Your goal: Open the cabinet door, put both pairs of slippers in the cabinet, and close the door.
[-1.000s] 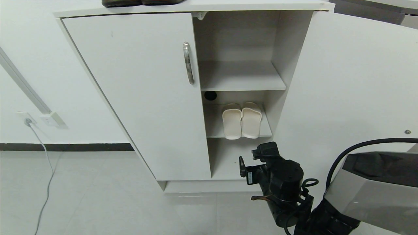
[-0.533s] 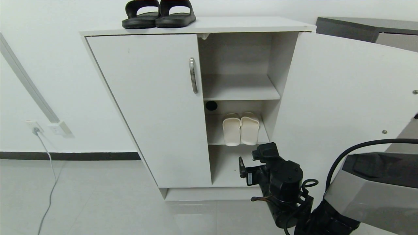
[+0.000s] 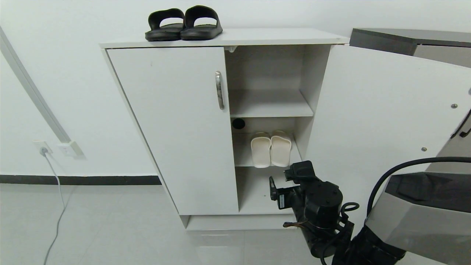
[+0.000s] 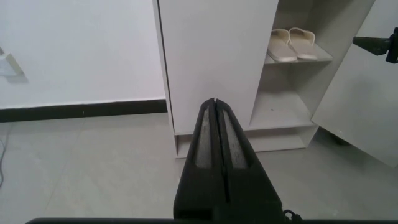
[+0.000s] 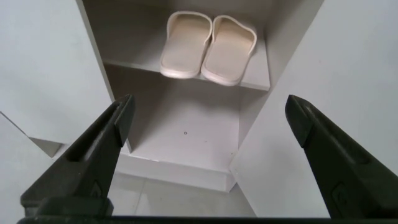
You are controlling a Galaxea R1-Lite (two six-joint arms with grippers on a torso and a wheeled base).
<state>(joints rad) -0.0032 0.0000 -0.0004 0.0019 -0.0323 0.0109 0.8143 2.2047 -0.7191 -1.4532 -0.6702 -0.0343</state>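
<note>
The right pincer (image 5: 209, 102) gapes wide with nothing in it, facing the bottom compartment of the cabinet (image 3: 312, 73) — apparently just outside it. The left pincer (image 4: 214, 111) is pressed closed and empty, over the floor (image 4: 93, 174). The white slippers (image 3: 271, 149) sit paired on the middle shelf. The black slippers (image 3: 184, 24) rest on the cabinet top — right door (image 3: 382, 110) swung open, left door (image 3: 176, 125) closed.

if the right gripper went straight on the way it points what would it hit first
Likely the bottom compartment's floor, below the shelf holding the white slippers. The open right gripper aims there; depth is unclear.
</note>
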